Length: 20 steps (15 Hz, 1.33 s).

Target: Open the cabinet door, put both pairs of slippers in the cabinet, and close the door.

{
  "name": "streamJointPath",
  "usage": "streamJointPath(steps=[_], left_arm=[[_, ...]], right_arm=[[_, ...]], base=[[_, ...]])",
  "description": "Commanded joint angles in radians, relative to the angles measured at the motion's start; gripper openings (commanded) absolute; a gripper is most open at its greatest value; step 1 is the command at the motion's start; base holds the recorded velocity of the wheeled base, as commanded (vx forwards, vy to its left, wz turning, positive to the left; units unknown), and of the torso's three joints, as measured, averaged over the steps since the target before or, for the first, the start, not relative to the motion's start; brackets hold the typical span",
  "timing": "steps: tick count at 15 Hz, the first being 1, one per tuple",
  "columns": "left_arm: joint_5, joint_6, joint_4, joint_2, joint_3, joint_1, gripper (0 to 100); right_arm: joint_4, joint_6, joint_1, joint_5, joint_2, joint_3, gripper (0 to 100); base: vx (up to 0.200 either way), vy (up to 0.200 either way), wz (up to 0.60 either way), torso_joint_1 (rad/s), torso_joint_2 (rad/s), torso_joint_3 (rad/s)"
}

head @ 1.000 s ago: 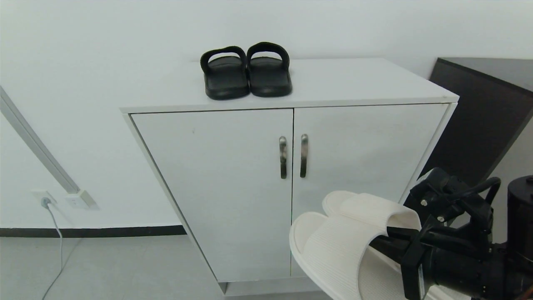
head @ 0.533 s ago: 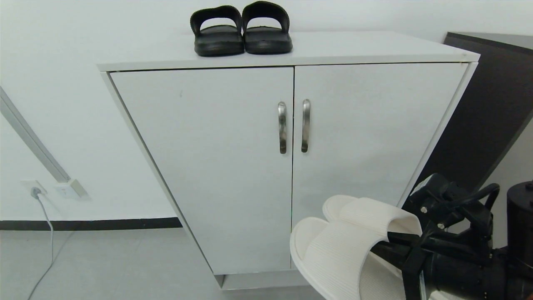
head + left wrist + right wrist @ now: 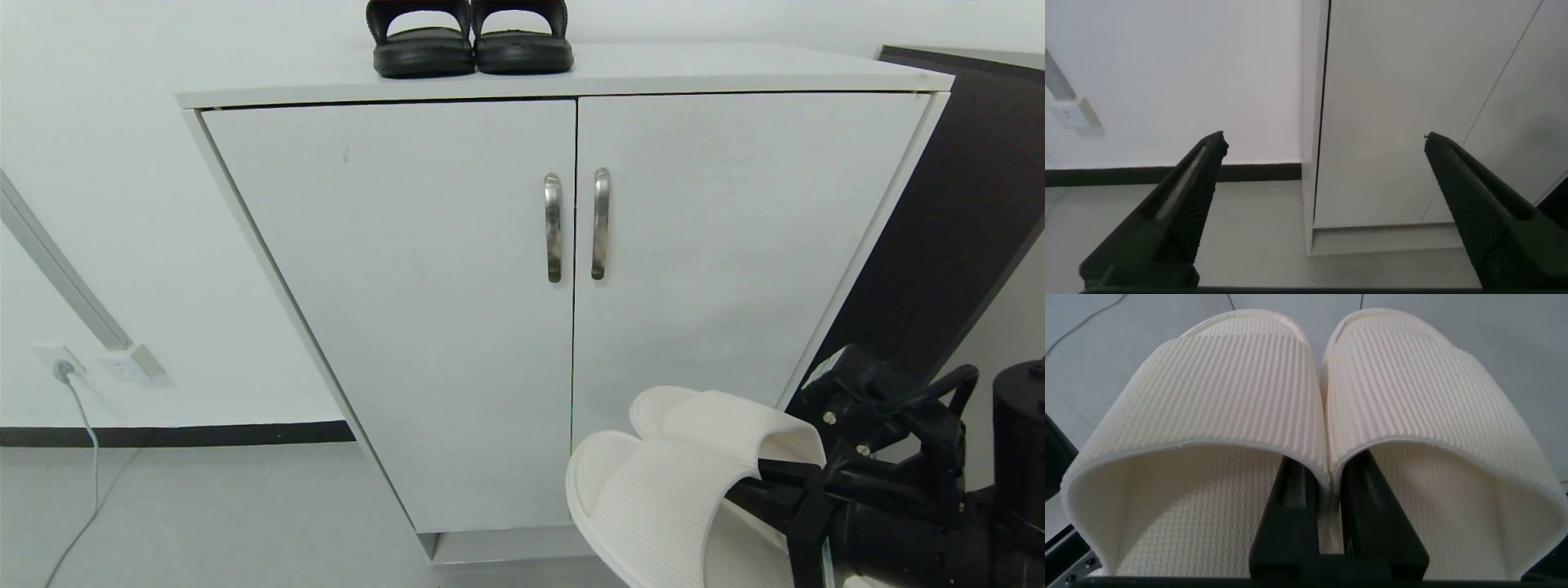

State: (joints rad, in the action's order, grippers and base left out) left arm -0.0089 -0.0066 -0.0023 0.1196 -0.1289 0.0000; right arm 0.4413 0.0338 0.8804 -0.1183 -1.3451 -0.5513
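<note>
White ribbed slippers (image 3: 1208, 400) pinched by right gripper (image 3: 1327, 469).

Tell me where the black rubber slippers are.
In the head view, the black rubber slippers sit side by side atop the white two-door cabinet, above its closed left door.

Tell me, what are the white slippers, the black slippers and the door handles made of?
The white slippers: probably soft fabric or foam, matte; fine ribs cross the straps. The black slippers: likely moulded rubber or foam, dull. The door handles: metal, brushed silvery, with glints.
</note>
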Motion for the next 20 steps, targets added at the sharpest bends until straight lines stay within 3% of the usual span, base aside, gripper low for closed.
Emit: streamJointPath(steps=[1,3,6,8,9,10,11,12,13,14,16,18,20], left_arm=[[-0.052,-0.004,-0.042,0.23,-0.104,-0.008,100],[-0.183,-0.007,-0.173,0.402,-0.112,-0.014,100],[-0.281,-0.006,-0.323,0.562,-0.133,-0.025,100],[-0.33,-0.01,-0.341,0.644,-0.187,-0.117,100],[-0.335,-0.01,-0.343,0.669,-0.201,-0.173,100],[-0.332,-0.012,-0.343,0.715,-0.238,-0.276,100],[-0.33,-0.013,-0.343,0.735,-0.258,-0.305,100],[-0.33,-0.021,-0.343,0.796,-0.313,-0.374,100],[-0.33,-0.021,-0.343,0.796,-0.313,-0.374,100],[-0.324,-0.027,-0.386,0.893,-0.356,-0.483,100],[-0.256,-0.044,-0.508,1.008,-0.396,-0.554,100],[-0.184,-0.122,-0.556,1.08,-0.483,-0.635,100],[-0.163,-0.122,-0.556,1.181,-0.603,-0.666,100]], right_arm=[[-0.001,0.0,0.002,0.0,0.0,0.001,0],[-0.001,-0.017,0.012,-0.001,0.003,0.005,0],[0.001,-0.022,0.014,0.0,0.003,0.011,0],[0.014,-0.022,0.015,0.0,0.001,0.013,0],[0.02,-0.023,0.015,0.0,0.0,0.013,0],[0.022,-0.022,0.015,0.0,0.0,0.013,0],[0.022,-0.022,0.015,0.0,0.0,0.013,0],[0.022,-0.023,0.015,0.0,0.001,0.011,0],[0.022,-0.023,0.015,0.0,0.001,0.011,0],[0.022,-0.022,0.015,0.0,0.001,0.013,0],[0.022,-0.018,0.015,0.0,0.003,0.013,0],[0.022,-0.017,0.015,0.0,0.001,0.014,0],[0.022,-0.015,0.015,0.0,-0.002,0.014,0]], base=[[0.0,0.0,0.0,0.0,0.0,0.0],[0.0,0.0,0.0,0.0,0.0,0.0],[0.0,0.0,0.0,0.0,0.0,0.0],[0.0,0.0,0.0,0.0,0.0,0.0],[0.0,0.0,0.0,0.0,0.0,0.0],[0.0,0.0,0.0,0.0,0.0,0.0],[0.0,0.0,0.0,0.0,0.0,0.0],[0.0,0.0,0.0,0.0,0.0,0.0],[0.0,0.0,0.0,0.0,0.0,0.0],[0.0,0.0,0.0,0.0,0.0,0.0],[0.0,0.0,0.0,0.0,0.0,0.0],[0.0,0.0,0.0,0.0,0.0,0.0],[0.0,0.0,0.0,0.0,0.0,0.0]])
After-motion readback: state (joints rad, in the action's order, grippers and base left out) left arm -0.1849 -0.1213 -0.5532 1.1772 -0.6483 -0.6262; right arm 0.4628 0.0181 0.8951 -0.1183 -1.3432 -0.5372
